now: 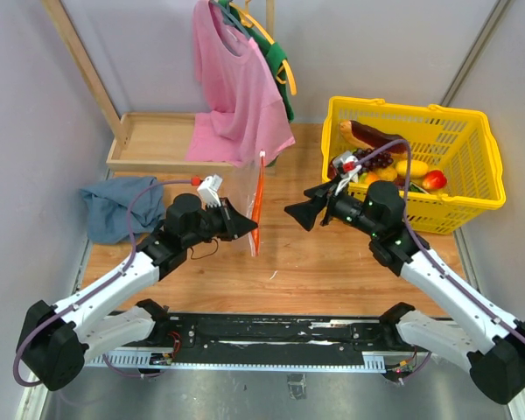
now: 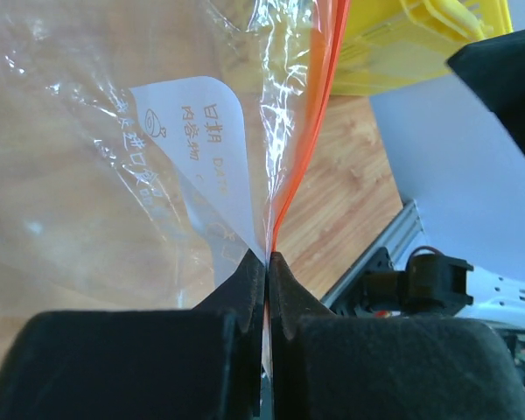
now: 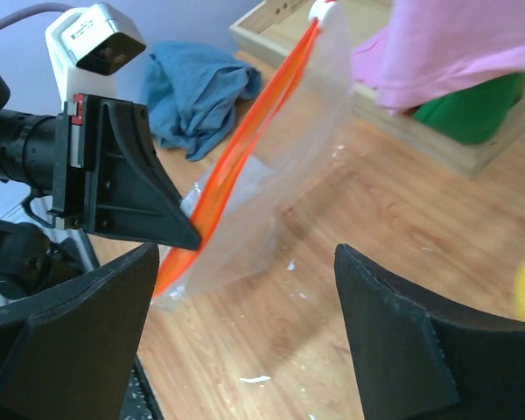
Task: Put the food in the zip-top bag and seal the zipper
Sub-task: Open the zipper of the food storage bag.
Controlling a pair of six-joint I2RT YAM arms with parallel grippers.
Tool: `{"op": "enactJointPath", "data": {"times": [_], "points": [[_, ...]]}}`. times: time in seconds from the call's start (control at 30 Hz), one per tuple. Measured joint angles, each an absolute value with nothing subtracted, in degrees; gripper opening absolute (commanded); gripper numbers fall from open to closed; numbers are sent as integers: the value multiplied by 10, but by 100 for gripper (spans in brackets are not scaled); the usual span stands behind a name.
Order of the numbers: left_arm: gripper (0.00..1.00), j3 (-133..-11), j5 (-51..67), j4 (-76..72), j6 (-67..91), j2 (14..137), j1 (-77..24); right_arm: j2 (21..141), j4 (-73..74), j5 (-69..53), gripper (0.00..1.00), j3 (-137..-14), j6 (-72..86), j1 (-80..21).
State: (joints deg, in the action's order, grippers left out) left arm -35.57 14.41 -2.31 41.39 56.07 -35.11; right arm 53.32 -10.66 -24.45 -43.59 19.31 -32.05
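The clear zip-top bag [image 1: 241, 197] hangs lifted above the wooden table, its red zipper [image 1: 258, 206] running along its right edge with the white slider tip [image 1: 262, 156] at the far end. My left gripper [image 1: 250, 228] is shut on the bag's near edge; in the left wrist view its jaws [image 2: 268, 262] pinch the plastic beside the zipper [image 2: 311, 131] and white label patch [image 2: 206, 140]. My right gripper [image 1: 290, 213] is open and empty, just right of the bag. In the right wrist view the bag [image 3: 289, 166] and zipper [image 3: 245, 149] show ahead. The food [image 1: 394, 162] lies in the yellow basket.
The yellow mesh basket [image 1: 472, 188] stands at the right. A wooden tray [image 1: 149, 140] sits at the back left, with pink [image 1: 236, 79] and green clothes hanging over it. A blue cloth [image 1: 114, 206] lies at the left. The arms' black base rail [image 1: 271, 337] runs along the near edge.
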Motion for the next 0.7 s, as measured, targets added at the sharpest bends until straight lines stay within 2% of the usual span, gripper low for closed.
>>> {"op": "enactJointPath", "data": {"times": [0.23, 0.53, 0.7], "points": [[0, -320, 183, -82, 438, 556, -362, 594, -163, -233, 71, -422, 237, -382], [0, -310, 197, -128, 444, 543, -385, 622, -180, -175, 52, -414, 263, -413], [0, -310, 200, -141, 444, 540, -390, 630, -192, -162, 50, -406, 274, -420]]}}
